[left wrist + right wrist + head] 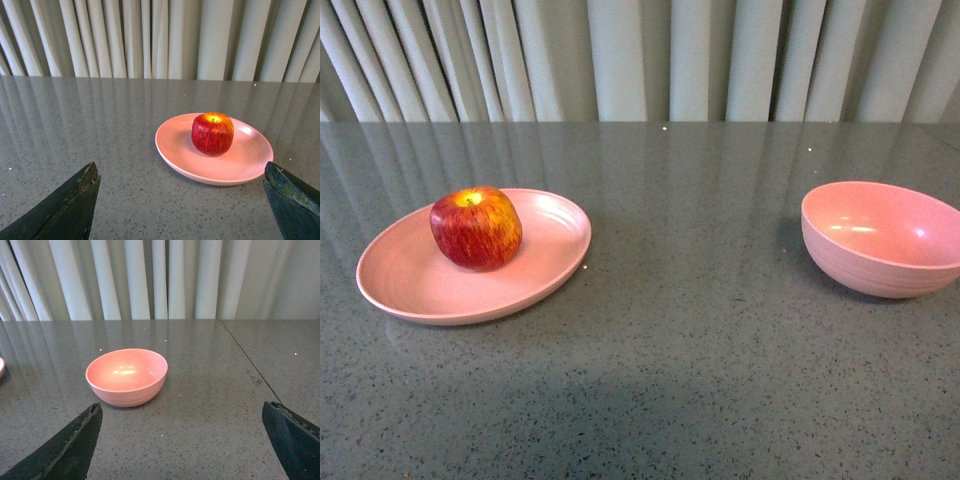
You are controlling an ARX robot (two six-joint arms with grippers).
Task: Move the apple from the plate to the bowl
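Left gripper [181,166]: dark fingers spread wide apart, hanging over the table on the near side of the plate
Right gripper [181,405]: fingers also wide apart, on the near side of the bowl
Apple [476,229]: red with yellow streaks, stem dimple up, resting near the plate's middle
Plate [410,285]: pale pink, shallow, left side of the table
Bowl [870,270]: deeper pink, upright, right side, well apart from the plate
Table [670,360]: grey, speckled, glossy
Curtain [640,60]: pale pleats beyond the far edge
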